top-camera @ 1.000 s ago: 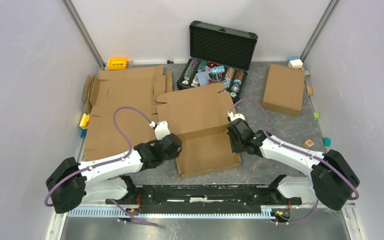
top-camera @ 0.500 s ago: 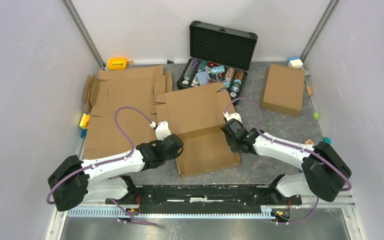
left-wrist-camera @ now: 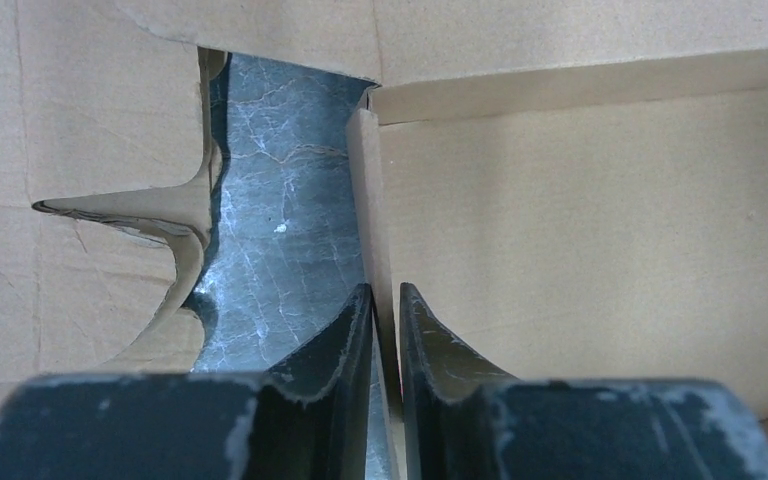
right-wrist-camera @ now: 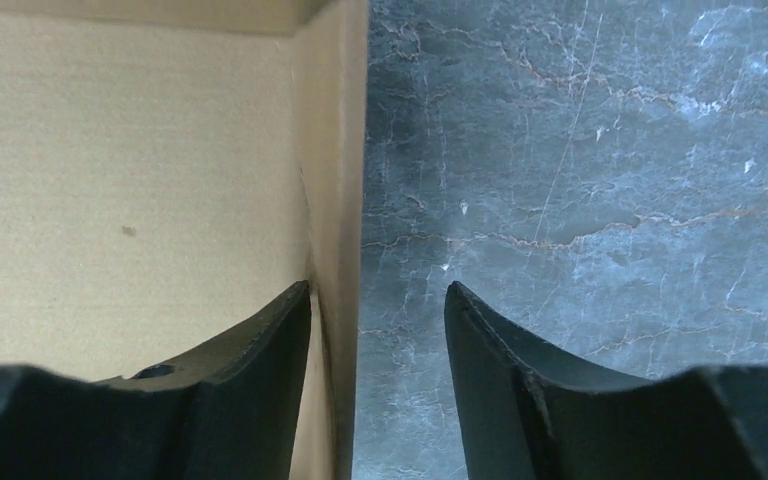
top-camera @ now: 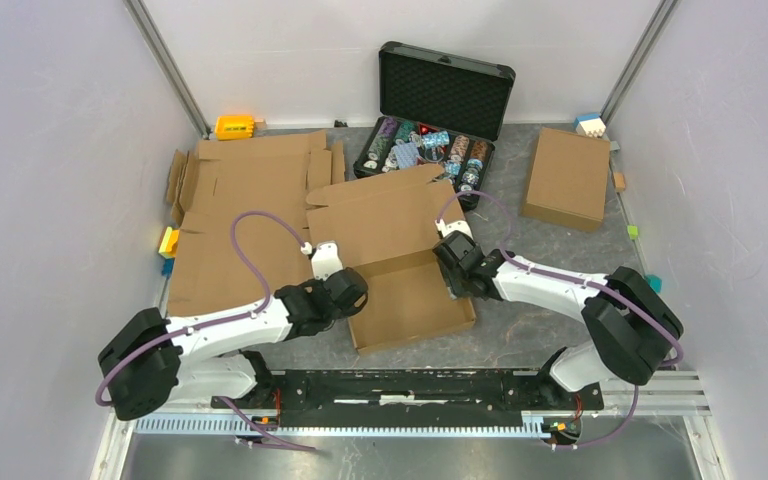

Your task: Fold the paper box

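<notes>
A: While you're on the left claw (left-wrist-camera: 385, 335), what's its state?
B: Fingers pinched together on the raised left wall of the paper box (top-camera: 400, 255), with the wall's edge right between them.
A: Right claw (right-wrist-camera: 378, 340)?
B: Apart. It straddles the box's right wall, one finger inside against the cardboard, the other outside over the table (right-wrist-camera: 580, 200). Clear gap on the outer side, nothing gripped.
A: Where's the box?
B: Mid-table, between the two arms. Tray part is nearest the arms, and the lid panel lies flat toward the open black case (top-camera: 440, 120), far edge just beside it.
A: Anything else?
B: Flat cardboard sheets (top-camera: 240, 200) at the left. Closed brown box (top-camera: 567, 178) well apart at the right.
</notes>
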Controlling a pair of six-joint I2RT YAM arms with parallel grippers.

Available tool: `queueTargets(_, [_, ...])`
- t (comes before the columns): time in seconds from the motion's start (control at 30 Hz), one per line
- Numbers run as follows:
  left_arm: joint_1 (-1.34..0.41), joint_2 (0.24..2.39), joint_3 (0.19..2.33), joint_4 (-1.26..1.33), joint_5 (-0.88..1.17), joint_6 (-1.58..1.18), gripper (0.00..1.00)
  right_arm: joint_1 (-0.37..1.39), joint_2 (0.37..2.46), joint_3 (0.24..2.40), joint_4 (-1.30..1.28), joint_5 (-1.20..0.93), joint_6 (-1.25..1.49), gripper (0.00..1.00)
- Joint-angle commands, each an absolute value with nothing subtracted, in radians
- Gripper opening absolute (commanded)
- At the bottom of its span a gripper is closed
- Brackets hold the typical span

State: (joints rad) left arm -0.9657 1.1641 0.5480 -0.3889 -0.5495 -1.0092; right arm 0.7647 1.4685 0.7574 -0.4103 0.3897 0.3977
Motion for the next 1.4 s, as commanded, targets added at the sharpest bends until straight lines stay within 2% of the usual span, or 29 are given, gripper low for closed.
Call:
queueTargets(0.0, [-0.966, 1.185, 0.580, -0.405, -0.595, -0.963, 0.19, 0.763, 1.462, 0.807, -0.364, 0.391, 0.360, 0.58])
queueTargets(0.17, [-0.966, 1.184, 0.590, -0.415, -0.601, -0.960, 0.16, 0.761, 1.471, 0.825, -0.373, 0.400, 0.339, 0.51])
queueTargets(0.23, [-0.966, 1.183, 0.591, -0.423, -0.605, -0.963, 0.16, 0.761, 1.491, 0.832, -0.389, 0.407, 0.340, 0.43])
queueTargets(0.27, [-0.966, 1.180, 0.591, -0.426, -0.607, -0.965, 0.16, 0.761, 1.502, 0.836, -0.406, 0.405, 0.343, 0.43])
queueTargets(0.43, [-0.966, 1.169, 0.587, -0.437, -0.618, -0.974, 0.16, 0.761, 1.487, 0.821, -0.409, 0.300, 0.358, 0.61])
queueTargets(0.6, [-0.965, 1.172, 0.588, -0.438, -0.618, -0.974, 0.16, 0.761, 1.442, 0.793, -0.433, 0.261, 0.384, 0.60])
queueTargets(0.73, [-0.966, 1.177, 0.590, -0.439, -0.620, -0.976, 0.16, 0.761, 1.432, 0.774, -0.460, 0.266, 0.386, 0.54])
queueTargets(0.87, [-0.966, 1.180, 0.595, -0.444, -0.621, -0.977, 0.16, 0.762, 1.462, 0.773, -0.497, 0.327, 0.383, 0.41])
queueTargets(0.93, [-0.967, 1.180, 0.597, -0.448, -0.624, -0.978, 0.16, 0.762, 1.472, 0.771, -0.508, 0.370, 0.384, 0.26])
queueTargets(1.0, [-0.967, 1.182, 0.597, -0.452, -0.630, -0.981, 0.16, 0.762, 1.476, 0.777, -0.531, 0.428, 0.396, 0.01])
queueTargets(1.03, [-0.968, 1.181, 0.600, -0.457, -0.633, -0.982, 0.16, 0.762, 1.472, 0.780, -0.543, 0.454, 0.403, 0.00])
queueTargets(1.13, [-0.967, 1.188, 0.610, -0.464, -0.636, -0.980, 0.16, 0.762, 1.455, 0.778, -0.551, 0.497, 0.409, 0.00])
queueTargets(1.17, [-0.968, 1.191, 0.612, -0.465, -0.637, -0.980, 0.16, 0.762, 1.451, 0.779, -0.553, 0.505, 0.410, 0.03])
queueTargets(1.23, [-0.967, 1.196, 0.617, -0.465, -0.635, -0.979, 0.16, 0.762, 1.444, 0.778, -0.549, 0.496, 0.404, 0.18])
queueTargets(1.3, [-0.969, 1.202, 0.624, -0.465, -0.632, -0.976, 0.17, 0.762, 1.433, 0.771, -0.527, 0.461, 0.392, 0.38])
queueTargets(1.37, [-0.969, 1.202, 0.632, -0.471, -0.626, -0.973, 0.22, 0.762, 1.415, 0.761, -0.500, 0.421, 0.383, 0.49])
